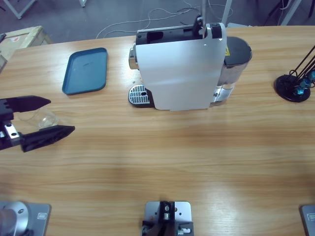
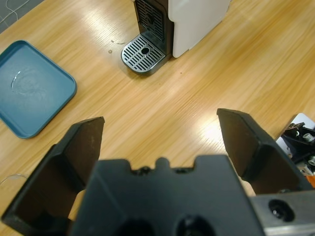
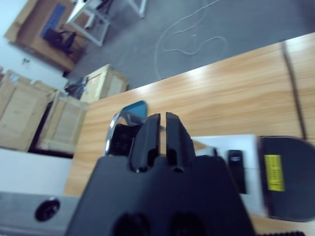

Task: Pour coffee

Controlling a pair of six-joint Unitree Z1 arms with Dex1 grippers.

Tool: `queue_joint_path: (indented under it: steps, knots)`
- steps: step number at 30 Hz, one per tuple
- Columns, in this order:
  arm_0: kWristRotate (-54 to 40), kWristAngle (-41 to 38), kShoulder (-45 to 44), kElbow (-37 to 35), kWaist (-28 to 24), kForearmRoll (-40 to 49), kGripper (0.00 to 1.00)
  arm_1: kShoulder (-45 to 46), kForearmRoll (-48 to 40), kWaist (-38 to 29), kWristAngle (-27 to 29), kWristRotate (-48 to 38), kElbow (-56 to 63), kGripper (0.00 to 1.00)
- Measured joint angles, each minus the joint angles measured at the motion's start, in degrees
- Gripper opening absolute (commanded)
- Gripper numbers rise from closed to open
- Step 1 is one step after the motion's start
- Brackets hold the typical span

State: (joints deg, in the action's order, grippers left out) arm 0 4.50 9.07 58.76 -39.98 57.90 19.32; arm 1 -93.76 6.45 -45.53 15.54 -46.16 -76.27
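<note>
A small clear tumbler [image 1: 47,118] stands on the table at the far left, and I see no dark coffee in it. My left gripper [image 1: 61,116] is open, one jaw on each side of the tumbler without visibly touching it. The left wrist view looks over the open left gripper [image 2: 161,123] toward the coffee machine [image 2: 184,22] and its round drip grille [image 2: 143,53]. My right gripper [image 3: 163,118] is shut on nothing, high above the top of the machine [image 3: 231,157]. The white and black machine [image 1: 179,69] stands at the back middle, its grille [image 1: 138,94] facing left.
A blue tray [image 1: 84,70] lies at the back left, also in the left wrist view as the tray [image 2: 32,88]. A black wire stand with blue capsules sits at the far right. Wooden crates [image 3: 44,118] stand on the floor beyond the table.
</note>
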Motion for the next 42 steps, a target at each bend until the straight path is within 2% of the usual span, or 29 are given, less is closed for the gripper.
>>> queue_joint_path:
  steps: [6, 15, 23, 34, 35, 36, 37, 40, 42]
  knots:
    - [0.0, 0.0, 0.0, 0.0, 0.0, 0.0, 0.991, -2.9, -3.9, -4.9, -0.3, 0.1, -1.1, 0.000]
    - [0.0, 0.0, -0.3, -0.3, 0.0, 1.4, 0.991, -9.0, -4.9, -6.2, -0.6, 1.9, -3.4, 0.000]
    - [0.2, 0.0, -0.4, -1.0, 0.0, 2.4, 0.991, -14.9, -5.3, -8.3, -3.9, 3.1, -3.1, 0.000]
    - [0.2, 0.0, -0.4, -1.1, 0.0, 2.8, 0.992, -16.3, 2.7, -9.6, -4.3, 3.0, -5.9, 0.000]
    - [0.2, 0.0, -0.4, -1.1, 0.0, 2.9, 0.994, -16.3, 2.9, -9.6, -4.3, 3.0, -6.1, 0.572]
    - [0.2, 0.0, -0.4, -1.1, 0.0, 3.0, 0.995, -16.3, 2.9, -9.6, -4.0, 3.6, -6.1, 0.946]
    - [0.2, 0.0, -0.4, -1.2, 0.0, 3.0, 0.996, -16.3, 2.9, -9.6, -3.8, 5.2, -6.2, 1.000]
    - [0.2, 0.1, -0.4, -1.6, 0.0, 3.1, 0.996, -15.2, 4.2, -9.7, -2.7, 13.2, -6.2, 1.000]
    - [1.7, 2.4, -0.4, -1.6, 0.0, 3.1, 0.996, -12.9, 7.6, -10.2, 0.3, 19.0, -5.8, 1.000]
